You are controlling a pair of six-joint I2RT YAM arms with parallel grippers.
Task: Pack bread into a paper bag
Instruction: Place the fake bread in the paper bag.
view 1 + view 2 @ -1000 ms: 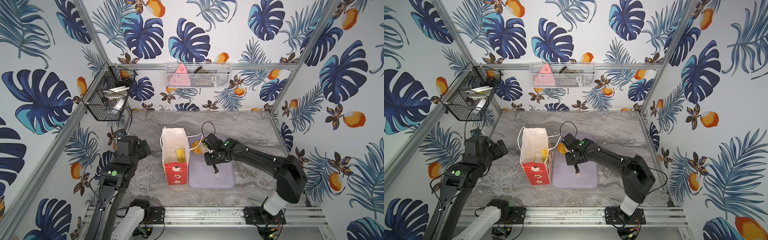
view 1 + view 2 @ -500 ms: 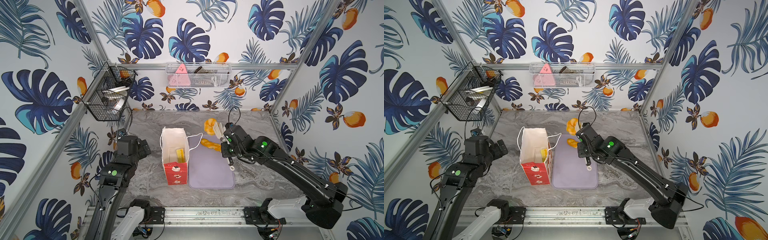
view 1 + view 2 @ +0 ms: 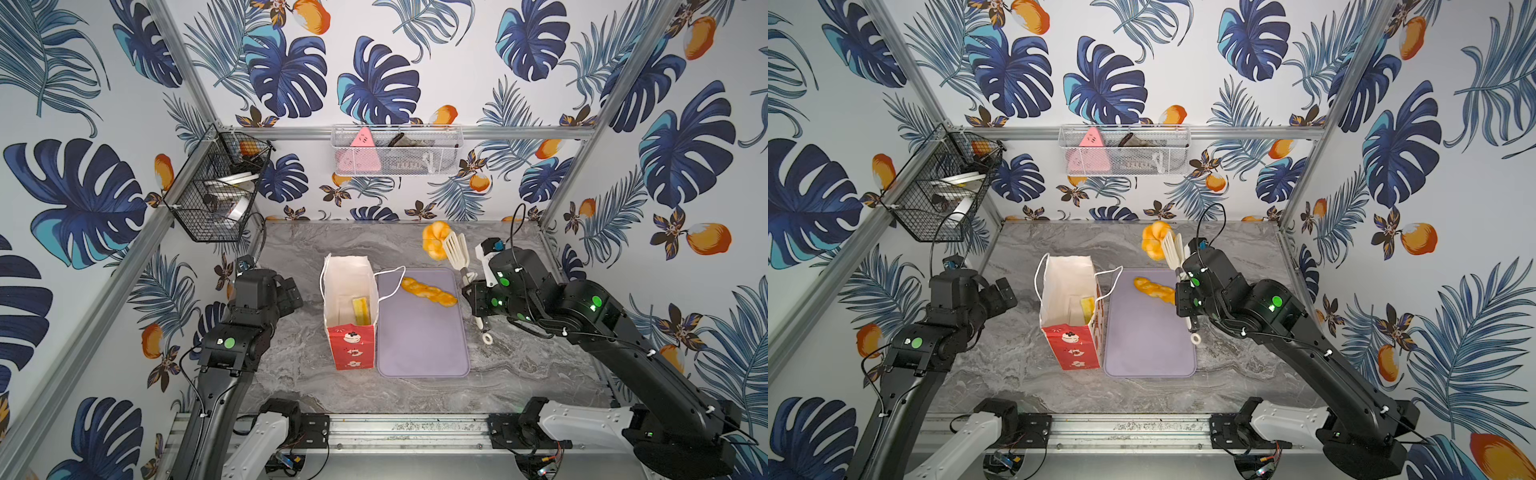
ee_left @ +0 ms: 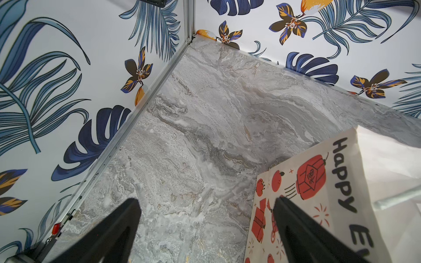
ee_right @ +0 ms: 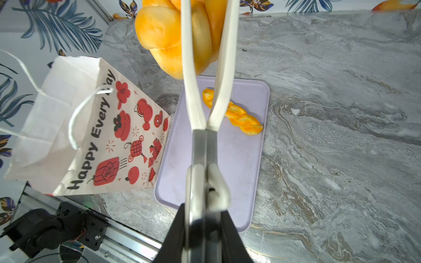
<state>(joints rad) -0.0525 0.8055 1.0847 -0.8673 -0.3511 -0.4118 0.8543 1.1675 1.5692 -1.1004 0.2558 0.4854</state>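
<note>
The right gripper [image 5: 202,210] is clamped tight on the handles of white tongs [image 5: 200,109]. The tongs' two blades pinch the knotted bun [image 5: 164,34], which hangs in the air off the table [image 3: 519,374]. In both top views the bun [image 3: 434,241] sits past the far end of the tray [image 3: 419,345], toward the back wall.

The loaf [image 3: 428,291] lies slantwise on the far part of the tray, apart from the tongs [image 3: 456,249].

The bag [image 3: 347,278] stands upright just beside the tray's left edge, mouth open, and one cord handle droops over the tray's corner. Inside, the wedge [image 3: 361,309] leans against the bag's wall (only part of it shows in a top view [image 3: 1087,307]).

The left gripper [image 4: 206,201] has its jaws spread wide with nothing between them. It hovers high over bare table on the bag's left side. One finger [image 4: 296,227] overlaps the bag's printed side in the wrist view. Whether it touches the paper I cannot tell.
</note>
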